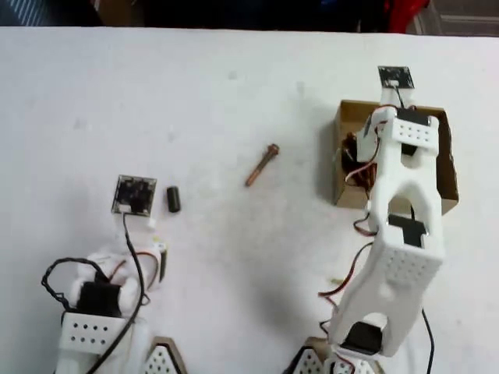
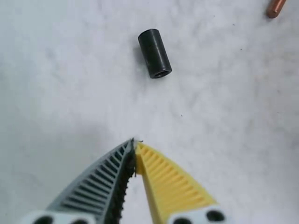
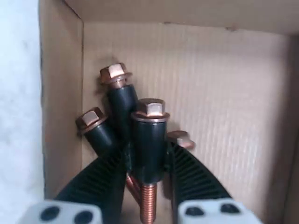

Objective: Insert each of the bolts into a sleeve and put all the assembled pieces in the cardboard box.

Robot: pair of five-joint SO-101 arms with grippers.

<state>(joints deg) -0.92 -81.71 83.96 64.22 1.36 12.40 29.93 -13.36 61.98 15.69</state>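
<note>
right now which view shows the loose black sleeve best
Left wrist view: the black cylindrical sleeve lies close, open end visible. High view shows the sleeve small. Right wrist view faces the brown cardboard box.

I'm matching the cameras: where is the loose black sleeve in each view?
High view: sleeve lies left of the loose bolt.
Left wrist view: sleeve ahead of the shut left gripper, untouched.
Right wrist view: faces into the box instead.
Landmark: that bolt.
</note>
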